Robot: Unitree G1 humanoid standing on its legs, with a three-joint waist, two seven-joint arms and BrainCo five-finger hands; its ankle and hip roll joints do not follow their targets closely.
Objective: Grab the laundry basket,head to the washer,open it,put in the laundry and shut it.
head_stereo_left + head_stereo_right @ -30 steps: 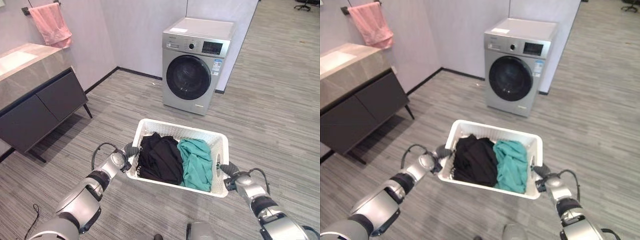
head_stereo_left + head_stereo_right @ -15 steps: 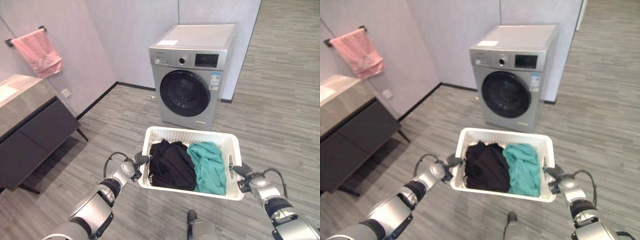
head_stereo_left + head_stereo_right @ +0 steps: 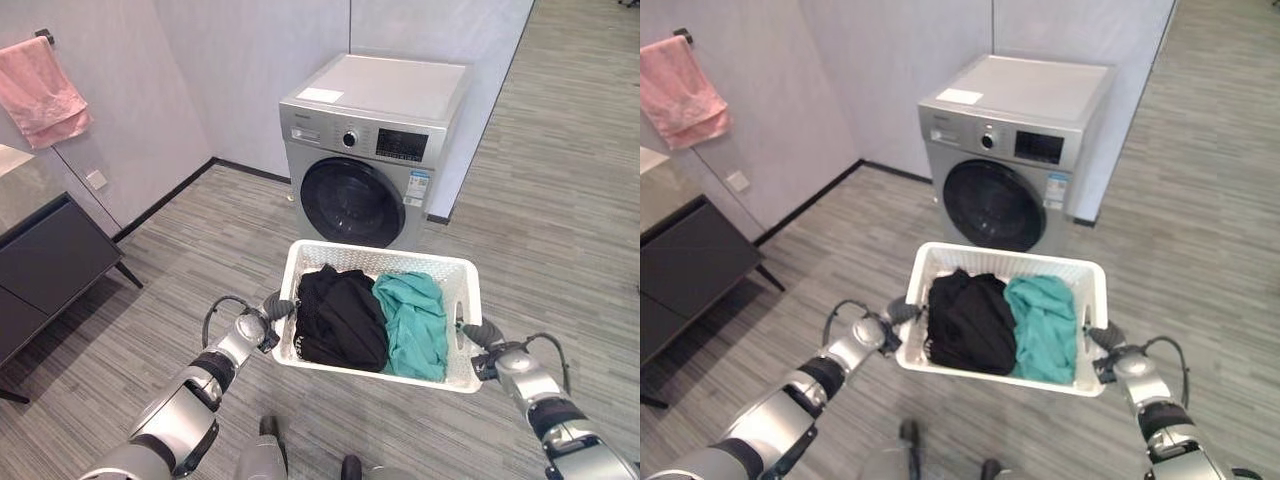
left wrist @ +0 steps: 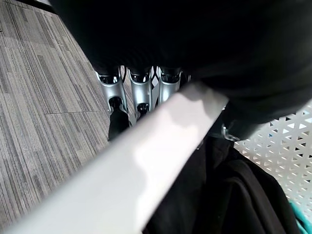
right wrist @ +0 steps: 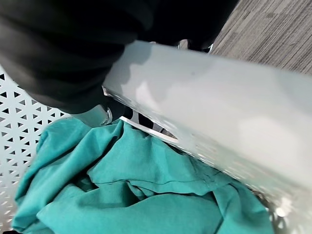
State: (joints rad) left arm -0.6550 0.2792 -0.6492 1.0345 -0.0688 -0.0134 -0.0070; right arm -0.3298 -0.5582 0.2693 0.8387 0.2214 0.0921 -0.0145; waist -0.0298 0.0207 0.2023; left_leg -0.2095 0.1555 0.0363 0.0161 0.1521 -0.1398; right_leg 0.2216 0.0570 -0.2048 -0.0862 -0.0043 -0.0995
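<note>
Laundry basket (image 3: 372, 262): white, perforated, holding black clothes (image 3: 340, 315) and teal clothes (image 3: 414, 323).
Left robot hand (image 3: 270, 312): fingers curled round its rim.
Right robot hand (image 3: 478, 334): likewise clasps the opposite rim.
Washer (image 3: 372, 150): silver, door closed.

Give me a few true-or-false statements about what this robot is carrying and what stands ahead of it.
1. The white laundry basket holds a black garment and a teal garment. True.
2. The washer door is wide open. False: its round door is closed.
3. The left robot hand and the right robot hand hold opposite sides of the basket. True.
4. The basket sits on top of the washer. False: it is held up in front of it.
5. A pink towel hangs on the wall. True.
</note>
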